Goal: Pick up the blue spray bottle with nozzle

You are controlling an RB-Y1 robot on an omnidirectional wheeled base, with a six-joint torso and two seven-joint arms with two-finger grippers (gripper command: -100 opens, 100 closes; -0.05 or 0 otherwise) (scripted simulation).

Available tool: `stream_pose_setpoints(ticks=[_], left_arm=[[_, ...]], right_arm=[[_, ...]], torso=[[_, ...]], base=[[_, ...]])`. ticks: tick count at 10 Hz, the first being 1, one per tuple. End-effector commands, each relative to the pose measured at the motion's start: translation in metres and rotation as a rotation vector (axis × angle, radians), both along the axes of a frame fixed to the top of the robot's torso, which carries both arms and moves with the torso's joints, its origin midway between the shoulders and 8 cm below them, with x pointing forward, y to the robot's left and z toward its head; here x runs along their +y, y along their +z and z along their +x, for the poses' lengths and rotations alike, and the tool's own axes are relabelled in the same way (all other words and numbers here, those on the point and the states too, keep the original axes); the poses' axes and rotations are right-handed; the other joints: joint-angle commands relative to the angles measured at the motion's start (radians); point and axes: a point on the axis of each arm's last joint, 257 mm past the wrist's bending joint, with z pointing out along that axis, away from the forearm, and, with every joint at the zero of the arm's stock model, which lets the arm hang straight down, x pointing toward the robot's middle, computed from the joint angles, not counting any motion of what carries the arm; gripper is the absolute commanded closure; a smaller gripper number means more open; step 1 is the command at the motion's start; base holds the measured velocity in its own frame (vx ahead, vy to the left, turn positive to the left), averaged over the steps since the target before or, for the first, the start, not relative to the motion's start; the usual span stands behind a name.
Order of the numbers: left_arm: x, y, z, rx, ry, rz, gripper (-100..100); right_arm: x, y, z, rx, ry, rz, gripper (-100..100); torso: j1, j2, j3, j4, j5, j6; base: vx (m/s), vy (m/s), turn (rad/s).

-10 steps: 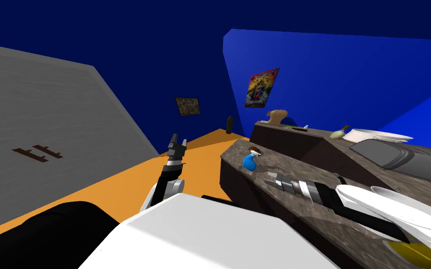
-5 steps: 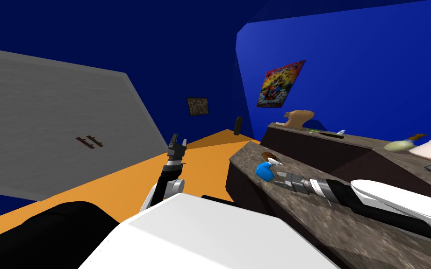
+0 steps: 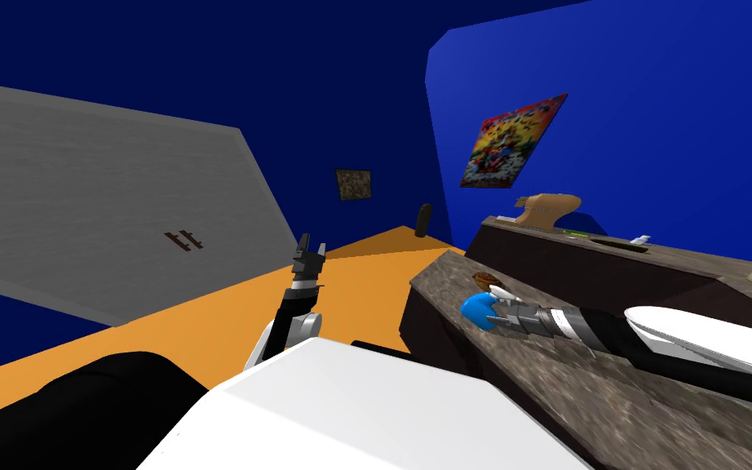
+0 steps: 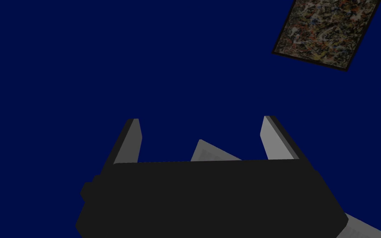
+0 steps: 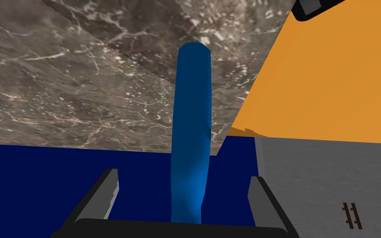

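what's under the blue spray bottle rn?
The brown marbled counter lies under the blue spray bottle, near the counter's edge. The open right hand straddles the bottle; the bottle's own body hides where it meets the counter.

The blue spray bottle [image 3: 474, 311] lies on the brown marbled counter [image 3: 448, 277], between the fingers of the right gripper [image 3: 497, 310], with the orange floor [image 3: 203, 326] left of the counter.

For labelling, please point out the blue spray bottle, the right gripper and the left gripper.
blue spray bottle [image 5: 190, 115]: right wrist view, middle of its body.
right gripper [image 5: 183, 178]: right wrist view, midway between fingertips.
left gripper [image 4: 201, 120]: left wrist view, midway between fingertips.
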Motion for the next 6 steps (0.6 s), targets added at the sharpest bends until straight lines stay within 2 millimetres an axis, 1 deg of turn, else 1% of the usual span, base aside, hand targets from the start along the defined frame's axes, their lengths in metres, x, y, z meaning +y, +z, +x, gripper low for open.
stream_pose_setpoints(ticks=[1, 2, 5, 6], left_arm=[[0.0, 0.0, 0.0, 0.0, 0.0, 0.0, 0], [0.0, 0.0, 0.0, 0.0, 0.0, 0.0, 0], [0.0, 0.0, 0.0, 0.0, 0.0, 0.0, 0], [0.0, 0.0, 0.0, 0.0, 0.0, 0.0, 0]], right_arm=[[0.0, 0.0, 0.0, 0.0, 0.0, 0.0, 0], [0.004, -0.002, 0.004, 0.0, 0.006, 0.003, -100], [0.016, -0.014, 0.01, 0.014, 0.024, 0.009, -100], [0.018, -0.009, 0.016, 0.0, 0.029, 0.009, -100]], torso=[[0.0, 0.0, 0.0, 0.0, 0.0, 0.0], [-0.001, 0.0, 0.0, 0.0, 0.0, 0.0], [-0.003, 0.0, 0.0, 0.0, -0.001, 0.0], [-0.003, 0.0, 0.0, 0.0, -0.001, 0.0]], base=[[0.0, 0.0, 0.0], [0.004, -0.002, -0.065], [0.007, -0.008, -0.093], [0.005, -0.006, -0.029]])
